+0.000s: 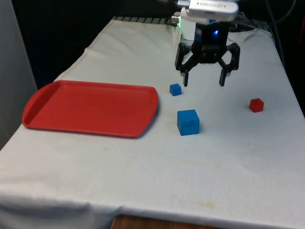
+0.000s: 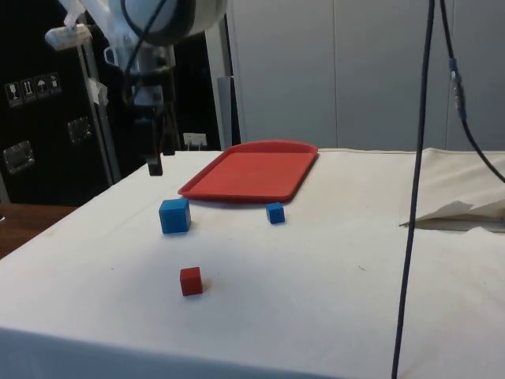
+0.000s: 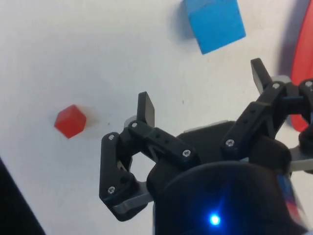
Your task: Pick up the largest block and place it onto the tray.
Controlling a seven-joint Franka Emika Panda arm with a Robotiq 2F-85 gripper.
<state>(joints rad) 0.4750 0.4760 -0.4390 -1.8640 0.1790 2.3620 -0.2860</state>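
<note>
The wrist view cuts off the top of the big blue block [image 3: 215, 22], and the red tray [image 3: 302, 63] pokes in at its edge.

You've got a white arm [image 1: 209, 9] with a black two-finger tool [image 1: 204, 78]: angular linkage fingers [image 3: 145, 108], silver screws at the joints, glossy black housing.

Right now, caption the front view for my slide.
Open gripper hovers above large blue block, beside red tray.
</note>
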